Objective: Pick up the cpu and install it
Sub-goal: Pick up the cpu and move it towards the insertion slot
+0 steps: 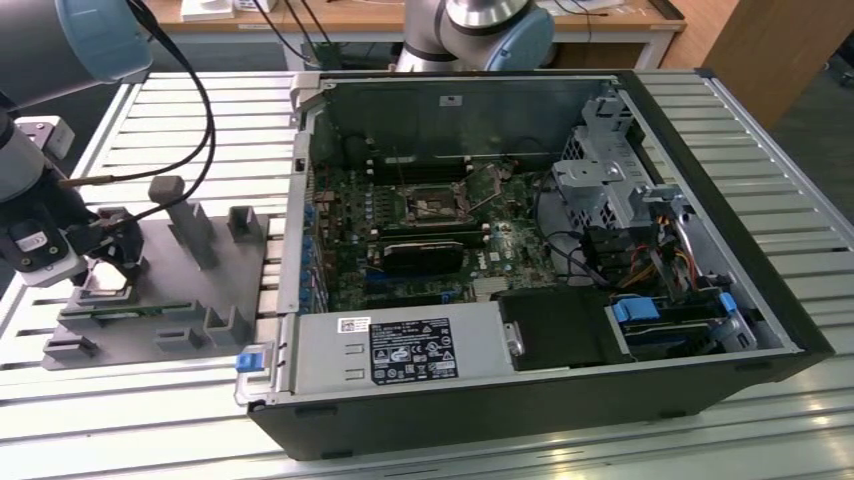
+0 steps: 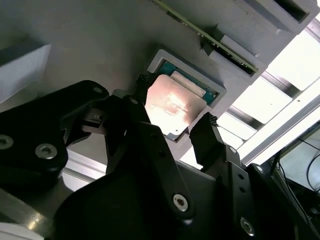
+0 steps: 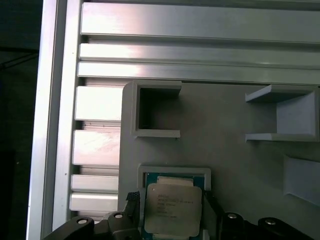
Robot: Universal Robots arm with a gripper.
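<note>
The open jaws straddle the cpu [image 3: 172,207] at two opposite edges, right at its pocket in the grey tray [image 3: 225,130] on the table [image 1: 761,130], well apart from the case [image 1: 534,400]. Once they close, with so thin a hold it could tilt and slip. Its fine print is too small to read.

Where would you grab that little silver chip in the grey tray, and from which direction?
Probably by two opposite side edges of the cpu, coming straight down from above. It lies flat, metal face up, in a shallow framed pocket of the grey tray; the top is smooth, and the frame blocks a sideways approach.
</note>
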